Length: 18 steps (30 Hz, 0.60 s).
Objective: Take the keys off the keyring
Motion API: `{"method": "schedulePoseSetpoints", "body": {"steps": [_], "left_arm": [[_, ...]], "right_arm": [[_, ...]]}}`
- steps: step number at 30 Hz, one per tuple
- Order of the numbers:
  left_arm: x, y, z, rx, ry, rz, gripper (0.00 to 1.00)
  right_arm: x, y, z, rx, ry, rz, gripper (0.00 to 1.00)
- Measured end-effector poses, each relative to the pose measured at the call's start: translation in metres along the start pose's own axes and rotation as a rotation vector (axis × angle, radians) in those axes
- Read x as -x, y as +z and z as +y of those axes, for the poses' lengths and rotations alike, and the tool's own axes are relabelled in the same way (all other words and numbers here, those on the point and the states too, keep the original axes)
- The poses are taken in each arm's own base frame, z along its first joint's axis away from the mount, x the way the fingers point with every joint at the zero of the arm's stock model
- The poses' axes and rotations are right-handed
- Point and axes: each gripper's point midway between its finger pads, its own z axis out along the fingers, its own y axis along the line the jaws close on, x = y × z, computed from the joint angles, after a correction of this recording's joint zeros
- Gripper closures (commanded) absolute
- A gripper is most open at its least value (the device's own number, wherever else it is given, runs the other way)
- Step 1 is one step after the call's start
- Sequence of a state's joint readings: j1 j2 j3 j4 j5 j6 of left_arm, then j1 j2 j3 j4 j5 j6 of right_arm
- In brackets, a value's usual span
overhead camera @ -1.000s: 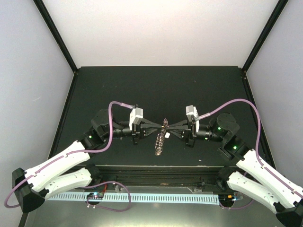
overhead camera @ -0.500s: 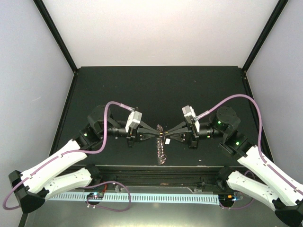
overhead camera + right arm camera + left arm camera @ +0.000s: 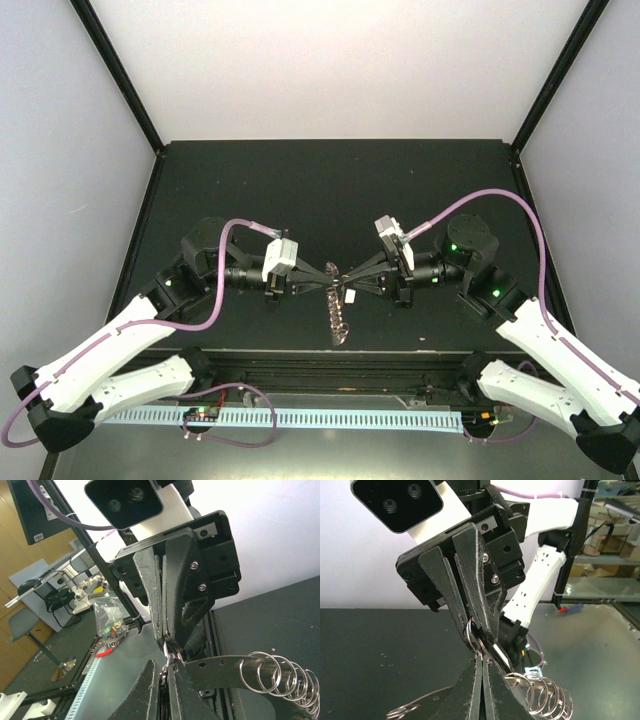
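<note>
Both grippers are pinched narrow on the keyring [image 3: 339,318], meeting tip to tip: the left gripper [image 3: 331,283] from one side, the right gripper [image 3: 354,291] from the other. The ring's fringe of wire loops [image 3: 546,696] hangs just below the closed tips. Since a second ago the pair has drawn back toward the arm bases over the table [image 3: 330,190] — the right wrist more tilted. The key is too small to pick out among the loops.
</note>
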<state>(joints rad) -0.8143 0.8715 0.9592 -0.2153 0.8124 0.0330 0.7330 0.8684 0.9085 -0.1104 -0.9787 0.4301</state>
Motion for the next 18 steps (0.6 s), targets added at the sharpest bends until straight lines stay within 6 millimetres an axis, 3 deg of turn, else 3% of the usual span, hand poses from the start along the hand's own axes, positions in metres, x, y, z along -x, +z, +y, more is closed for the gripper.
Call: {"method": "schedulePoseSetpoints", "body": {"steps": [18], "left_arm": [[-0.019, 0.006, 0.001, 0.046, 0.072, 0.093, 0.99]], "right_arm": [[-0.01, 0.002, -0.011, 0.008, 0.114, 0.052, 0.99]]}}
